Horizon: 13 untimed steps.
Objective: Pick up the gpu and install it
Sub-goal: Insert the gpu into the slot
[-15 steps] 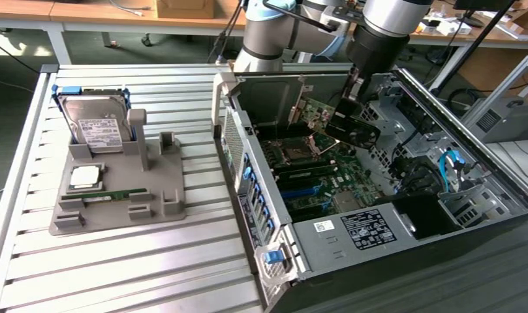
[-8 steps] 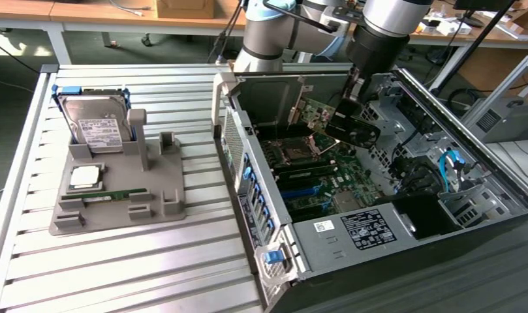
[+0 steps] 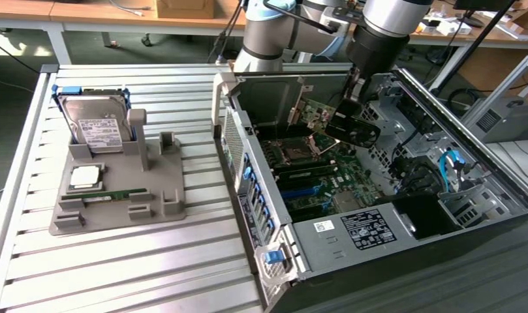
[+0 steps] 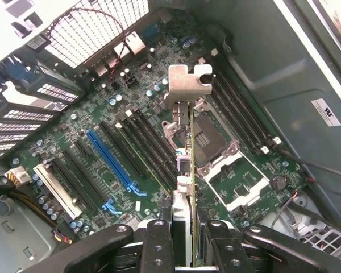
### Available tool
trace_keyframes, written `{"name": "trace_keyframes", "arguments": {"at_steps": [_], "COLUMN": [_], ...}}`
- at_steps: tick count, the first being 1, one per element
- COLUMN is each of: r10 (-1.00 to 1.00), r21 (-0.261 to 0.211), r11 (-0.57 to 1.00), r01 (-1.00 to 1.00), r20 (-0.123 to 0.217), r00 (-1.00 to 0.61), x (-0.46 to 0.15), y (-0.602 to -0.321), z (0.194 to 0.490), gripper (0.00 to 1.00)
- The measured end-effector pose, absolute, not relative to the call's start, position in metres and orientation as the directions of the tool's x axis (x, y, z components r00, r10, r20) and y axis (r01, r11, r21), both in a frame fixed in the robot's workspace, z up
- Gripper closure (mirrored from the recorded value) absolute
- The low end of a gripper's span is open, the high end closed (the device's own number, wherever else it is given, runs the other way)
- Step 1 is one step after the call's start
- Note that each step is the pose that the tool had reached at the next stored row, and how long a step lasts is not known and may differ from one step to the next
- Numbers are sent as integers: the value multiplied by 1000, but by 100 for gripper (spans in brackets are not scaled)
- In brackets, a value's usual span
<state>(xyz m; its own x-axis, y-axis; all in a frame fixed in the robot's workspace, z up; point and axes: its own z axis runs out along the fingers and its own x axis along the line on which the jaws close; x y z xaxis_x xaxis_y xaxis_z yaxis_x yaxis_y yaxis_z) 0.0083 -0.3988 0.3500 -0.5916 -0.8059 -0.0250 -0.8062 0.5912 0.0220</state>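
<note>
Green gpu (image 4: pixel 186 162): I see it held edge-on over the motherboard (image 4: pixel 94 122)
gripper (image 4: pixel 187 244): fingers half-closed, pinching the gpu's edge

A slatted aluminium table (image 3: pixel 141 274) carries two things side by side: a grey plastic parts holder (image 3: pixel 115 212) on the exterior view's left and an open grey metal computer case (image 3: pixel 246 150) on its right. A silver hard drive with a white label (image 3: pixel 94 127) stands at the holder's far end. A square silver processor chip (image 3: pixel 85 176) lies nearer, and a narrow green memory stick (image 3: pixel 107 194) lies nearer again.

Inside the case lies the green motherboard (image 4: pixel 102 114). The gpu (image 4: pixel 188 159), a thin green-and-dark circuit card with a silver metal bracket, hangs above it, clamped edge-on in the black two-finger gripper (image 4: pixel 187 239). Its bracket end points away from the gripper. Below it, the long blue plastic expansion slot (image 4: pixel 111 159) lies on one side and the square metal processor socket (image 4: pixel 213 145) on the other.
</note>
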Motion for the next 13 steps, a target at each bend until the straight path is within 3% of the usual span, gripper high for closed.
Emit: {"name": "trace_keyframes", "arguments": {"at_steps": [13], "r10": [-827], "r21": [22], "r11": [561], "r01": [-827], "r20": [-25], "r00": [-561], "x": [8], "y": [-399], "z": [350], "gripper": [73]}}
